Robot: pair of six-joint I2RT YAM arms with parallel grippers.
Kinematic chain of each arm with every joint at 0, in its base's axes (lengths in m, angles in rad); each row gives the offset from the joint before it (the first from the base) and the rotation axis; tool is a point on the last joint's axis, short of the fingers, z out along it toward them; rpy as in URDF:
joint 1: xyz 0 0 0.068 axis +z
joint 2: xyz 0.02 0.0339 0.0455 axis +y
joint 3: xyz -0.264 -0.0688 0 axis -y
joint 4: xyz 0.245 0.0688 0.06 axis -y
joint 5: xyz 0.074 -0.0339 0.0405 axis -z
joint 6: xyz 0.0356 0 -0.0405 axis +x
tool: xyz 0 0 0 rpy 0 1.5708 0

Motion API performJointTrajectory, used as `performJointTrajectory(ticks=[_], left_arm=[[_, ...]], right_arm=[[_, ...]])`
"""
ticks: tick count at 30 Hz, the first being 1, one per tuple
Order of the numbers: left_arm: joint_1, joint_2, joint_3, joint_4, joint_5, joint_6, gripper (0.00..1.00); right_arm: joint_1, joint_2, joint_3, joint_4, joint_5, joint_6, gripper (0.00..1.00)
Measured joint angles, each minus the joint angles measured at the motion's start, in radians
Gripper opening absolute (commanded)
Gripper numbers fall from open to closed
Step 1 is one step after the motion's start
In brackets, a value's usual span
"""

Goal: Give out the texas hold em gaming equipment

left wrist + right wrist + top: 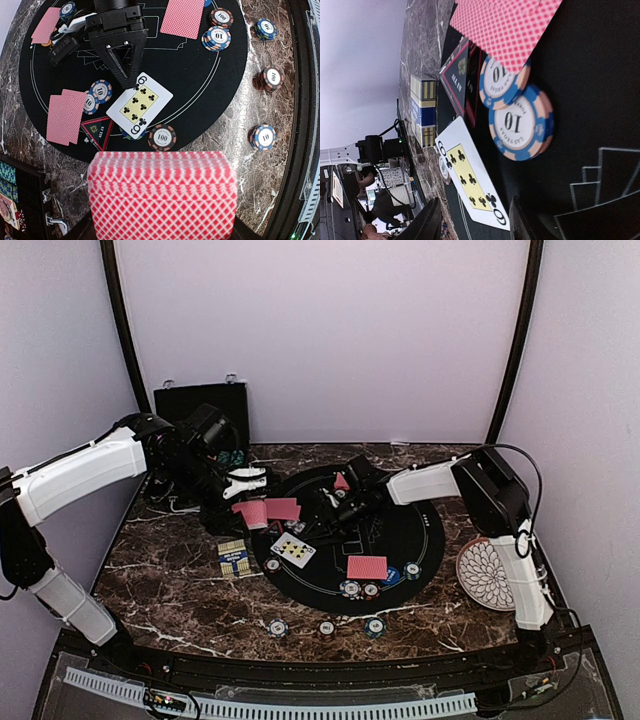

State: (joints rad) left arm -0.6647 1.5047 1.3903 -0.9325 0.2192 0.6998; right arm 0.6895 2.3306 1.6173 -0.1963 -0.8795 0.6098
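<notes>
Our left claw (246, 484) clenches the card deck (161, 195); our right claw (131, 80), released, hovers at the six of clubs (140, 105). Chips (219, 36) read "10", triangle (97, 131) "ALL IN"; case (30, 200) holds teal chips (7, 172).

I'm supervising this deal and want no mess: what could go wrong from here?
1. The right fingers flank a corner of the face-up clubs card. It lies over a chip, beside the triangle marker, so closing could drag those along.
2. The deck held on the left looks unevenly stacked, so cards might slip off.
</notes>
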Motion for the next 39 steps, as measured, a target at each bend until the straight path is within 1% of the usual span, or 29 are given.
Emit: performJointTrajectory(ticks=[6, 11, 16, 21, 26, 32, 36, 39], left_arm=[[0.000, 0.000, 0.000, 0.000, 0.000, 0.000, 0.00], [0.000, 0.000, 0.000, 0.000, 0.000, 0.000, 0.00], [0.000, 0.000, 0.000, 0.000, 0.000, 0.000, 0.00], [0.000, 0.000, 0.000, 0.000, 0.000, 0.000, 0.00], [0.000, 0.000, 0.000, 0.000, 0.000, 0.000, 0.00], [0.000, 0.000, 0.000, 0.000, 0.000, 0.001, 0.00], [0.000, 0.000, 0.000, 0.000, 0.000, 0.001, 0.00], [0.000, 0.000, 0.000, 0.000, 0.000, 0.001, 0.00]], right_arm=[[0.046, 0.002, -0.011, -0.039, -0.049, -0.040, 0.40], [0.053, 0.002, -0.035, -0.020, -0.088, -0.032, 0.37], [0.053, 0.002, -0.078, 0.066, -0.122, 0.029, 0.32], [0.057, 0.003, -0.138, 0.214, -0.151, 0.137, 0.26], [0.069, 0.013, -0.152, 0.310, -0.161, 0.218, 0.21], [0.096, 0.025, -0.152, 0.359, -0.164, 0.262, 0.20], [0.112, 0.026, -0.148, 0.347, -0.164, 0.251, 0.19], [0.122, 0.026, -0.134, 0.299, -0.156, 0.214, 0.25]])
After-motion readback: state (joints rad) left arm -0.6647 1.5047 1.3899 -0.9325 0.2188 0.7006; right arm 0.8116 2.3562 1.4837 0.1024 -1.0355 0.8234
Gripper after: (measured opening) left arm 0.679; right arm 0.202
